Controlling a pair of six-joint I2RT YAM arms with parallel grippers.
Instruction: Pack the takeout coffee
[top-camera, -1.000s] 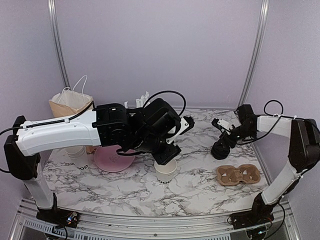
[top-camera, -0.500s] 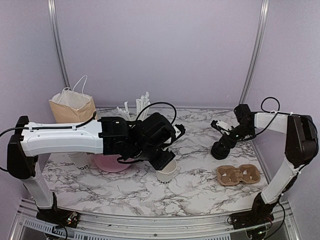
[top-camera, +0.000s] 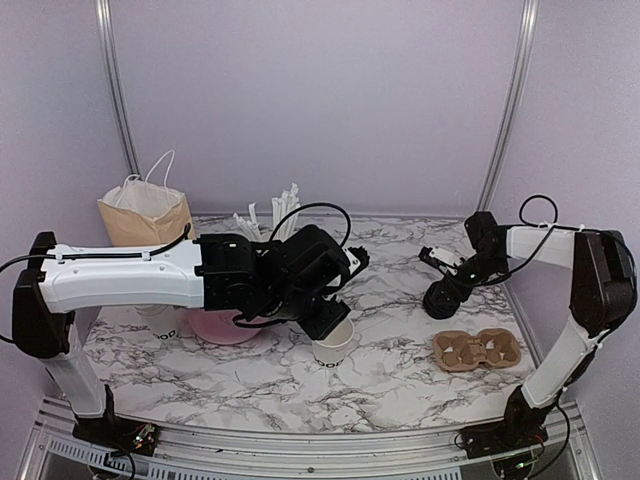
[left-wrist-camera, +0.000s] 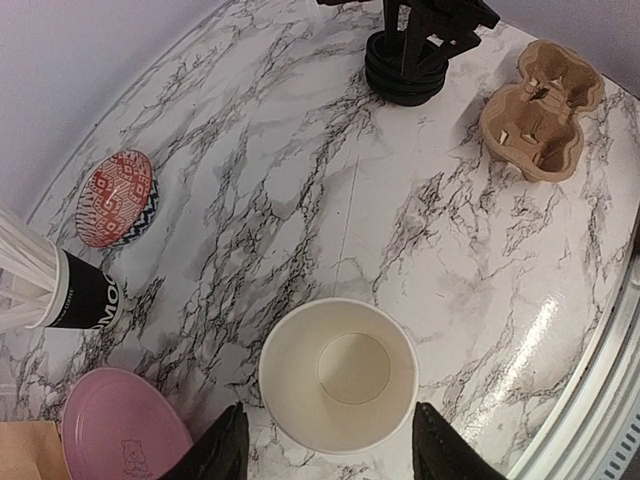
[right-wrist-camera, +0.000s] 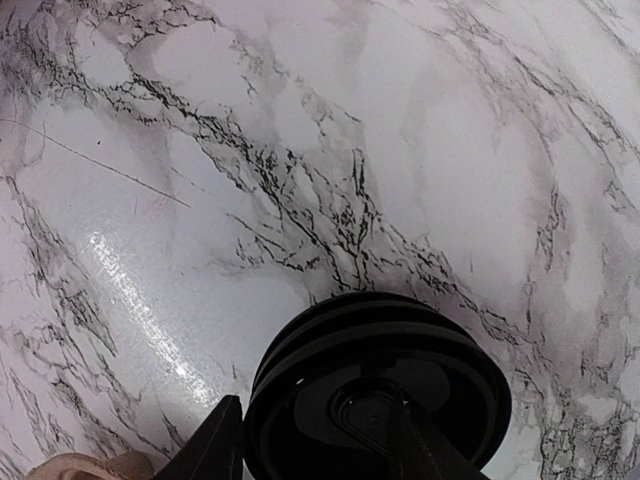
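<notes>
Lidless paper cup (top-camera: 332, 345), left of carrier (top-camera: 477, 348): grasp pending.
Left gripper (left-wrist-camera: 332, 428), lowered in the last second, is spread wide astride it, nothing gripped; behind the carrier, right gripper (right-wrist-camera: 312, 428) is set open over the rim of the lid stack (right-wrist-camera: 455, 372).

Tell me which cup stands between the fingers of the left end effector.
The empty, lidless white paper cup. The black cup holds white straws and stands apart, far off to the side.
</notes>
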